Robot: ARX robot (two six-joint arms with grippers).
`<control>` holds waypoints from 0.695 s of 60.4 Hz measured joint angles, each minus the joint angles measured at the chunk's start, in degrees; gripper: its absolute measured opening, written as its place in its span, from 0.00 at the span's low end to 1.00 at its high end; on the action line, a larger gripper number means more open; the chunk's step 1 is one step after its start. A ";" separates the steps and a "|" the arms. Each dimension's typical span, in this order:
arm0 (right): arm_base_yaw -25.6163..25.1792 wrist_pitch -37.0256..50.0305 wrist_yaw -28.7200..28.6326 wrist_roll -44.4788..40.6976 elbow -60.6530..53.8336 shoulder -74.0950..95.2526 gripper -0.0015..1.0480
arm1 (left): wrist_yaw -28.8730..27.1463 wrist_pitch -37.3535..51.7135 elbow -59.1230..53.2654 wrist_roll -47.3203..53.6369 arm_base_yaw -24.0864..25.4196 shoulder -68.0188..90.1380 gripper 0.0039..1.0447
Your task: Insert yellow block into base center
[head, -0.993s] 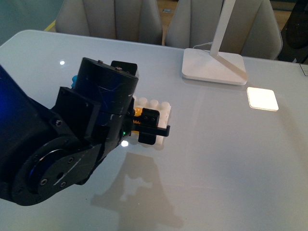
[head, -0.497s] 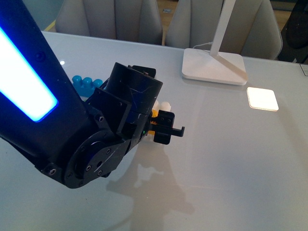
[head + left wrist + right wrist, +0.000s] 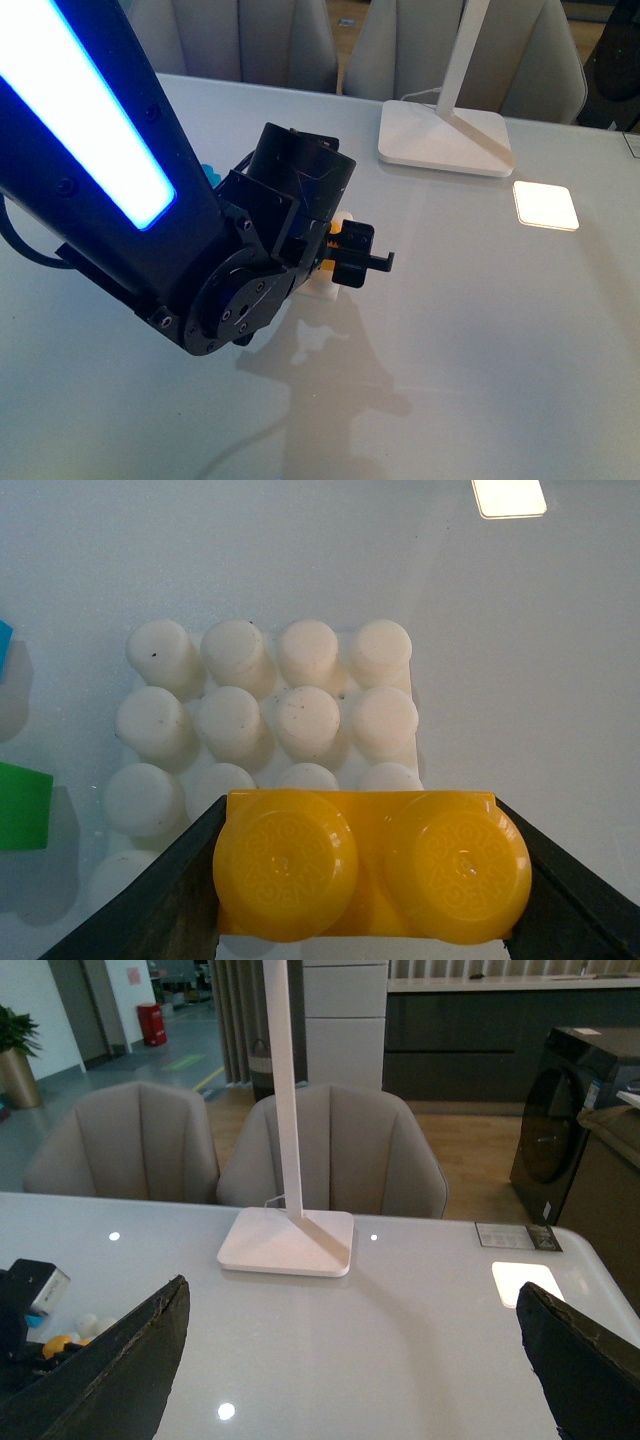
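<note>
The glossy white table (image 3: 480,330) reflects small ceiling lights. The left gripper (image 3: 355,252) clamps the yellow block (image 3: 370,865) between its fingers, above the white base (image 3: 270,695). The lamp foot (image 3: 445,135) stands at one o'clock from the base, with beige chairs (image 3: 330,1150) behind the table. The right gripper (image 3: 355,1360) is spread wide, holding nothing.

The table (image 3: 500,340) lies open to the right of the left arm (image 3: 200,250), up to the lamp (image 3: 445,138) at the far edge. The arm looms over the base (image 3: 300,695), and a green brick (image 3: 22,806) crowds one side of it
</note>
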 joint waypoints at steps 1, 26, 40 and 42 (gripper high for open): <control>0.00 0.00 0.02 0.00 0.00 0.00 0.91 | 0.00 -0.09 0.13 0.07 0.04 0.04 0.60; 0.00 0.00 0.02 0.00 0.00 0.00 0.91 | 0.22 -0.46 1.97 1.81 1.77 0.61 0.60; 0.00 0.00 0.02 0.00 0.00 0.00 0.91 | 0.22 -0.11 1.97 2.32 2.56 1.01 0.60; 0.00 0.00 0.02 0.00 0.00 0.00 0.91 | 0.22 -0.09 1.97 2.36 2.60 1.03 0.60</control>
